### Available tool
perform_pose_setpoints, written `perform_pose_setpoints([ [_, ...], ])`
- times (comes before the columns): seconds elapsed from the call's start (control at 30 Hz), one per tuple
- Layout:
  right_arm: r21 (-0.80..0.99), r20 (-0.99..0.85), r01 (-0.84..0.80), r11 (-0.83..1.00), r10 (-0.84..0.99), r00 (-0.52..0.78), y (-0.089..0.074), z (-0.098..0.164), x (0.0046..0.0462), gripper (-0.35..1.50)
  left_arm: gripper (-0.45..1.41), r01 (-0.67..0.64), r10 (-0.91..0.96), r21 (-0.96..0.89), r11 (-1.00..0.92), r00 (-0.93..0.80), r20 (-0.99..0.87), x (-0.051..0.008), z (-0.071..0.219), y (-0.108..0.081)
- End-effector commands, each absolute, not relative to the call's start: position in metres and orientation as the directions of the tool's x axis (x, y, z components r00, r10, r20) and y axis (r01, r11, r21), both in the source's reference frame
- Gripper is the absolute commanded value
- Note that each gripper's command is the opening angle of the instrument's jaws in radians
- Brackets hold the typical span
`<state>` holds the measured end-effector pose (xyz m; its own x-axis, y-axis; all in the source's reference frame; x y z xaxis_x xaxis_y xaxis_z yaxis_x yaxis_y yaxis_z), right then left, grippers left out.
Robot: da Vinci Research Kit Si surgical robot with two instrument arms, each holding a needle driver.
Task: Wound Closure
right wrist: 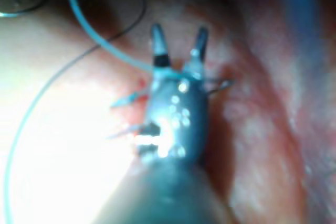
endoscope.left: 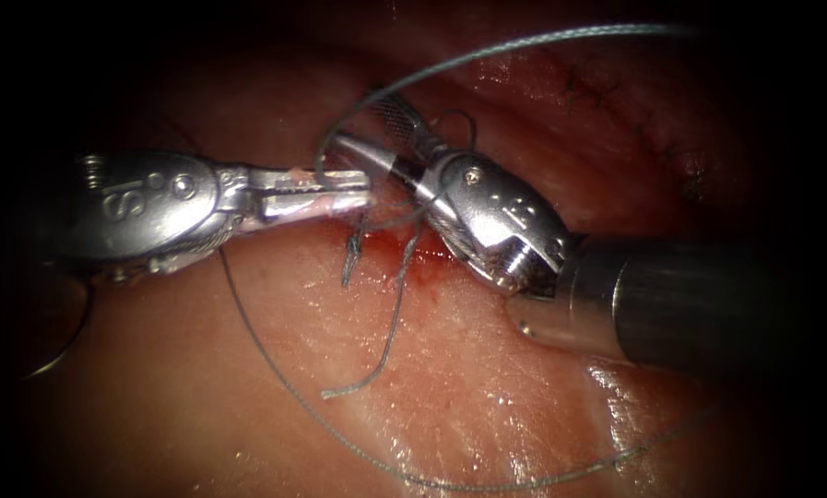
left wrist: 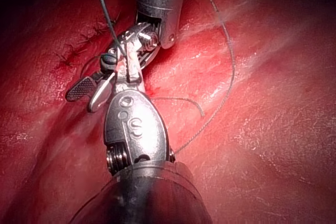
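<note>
Glossy wet tissue [endoscope.left: 275, 341]; polished metal left end effector [endoscope.left: 339, 192].

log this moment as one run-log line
left tool: shut on thin grey thread | right tool: open, empty | curved needle: below left tool | pink pork tissue

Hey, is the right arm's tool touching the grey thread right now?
Touching. In the endoscope view the grey thread loops between the open jaws of the right arm's tool; the right wrist view shows the strand lying against a jaw base. The jaws are not closed on it.

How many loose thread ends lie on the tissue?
2: a short thread end below the left tool's fingers, and a longer thread end lower on the tissue. More may hide under tools.
</note>
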<state>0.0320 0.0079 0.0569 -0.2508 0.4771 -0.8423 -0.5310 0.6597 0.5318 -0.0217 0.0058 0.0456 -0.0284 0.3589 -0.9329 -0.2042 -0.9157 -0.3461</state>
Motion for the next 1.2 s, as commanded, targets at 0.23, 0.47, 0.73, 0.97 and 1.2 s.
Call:
perform_pose_setpoints([
  [0.23,0.622,-0.783,-0.405,0.67,0.519,-0.344,0.007,0.057,0.0311,0.52,-0.45,-0.228,0.381,-0.363,-0.904,-0.038,-0.924,-0.0203,0.049,0.005],
  [0.47,0.659,-0.733,-0.206,0.723,0.557,-0.39,0.006,0.054,0.031,0.56,-0.45,-0.247,0.4,-0.378,-0.892,-0.041,-0.916,-0.0188,0.052,0.006],
  [0.73,0.59,-0.746,-0.023,0.807,0.534,-0.399,0.007,0.051,0.0312,0.76,-0.45,-0.257,0.43,-0.409,-0.876,-0.031,-0.902,-0.0185,0.057,0.008],
  [0.97,0.492,-0.827,0.114,0.863,0.504,-0.248,0.006,0.052,0.0319,0.79,-0.45,-0.242,0.443,-0.424,-0.873,-0.03,-0.896,-0.0195,0.057,0.009],
  [1.2,0.438,-0.876,0.327,0.837,0.479,-0.053,0.005,0.052,0.0317,0.79,-0.45,-0.228,0.443,-0.423,-0.877,-0.041,-0.896,-0.0201,0.057,0.009],
])
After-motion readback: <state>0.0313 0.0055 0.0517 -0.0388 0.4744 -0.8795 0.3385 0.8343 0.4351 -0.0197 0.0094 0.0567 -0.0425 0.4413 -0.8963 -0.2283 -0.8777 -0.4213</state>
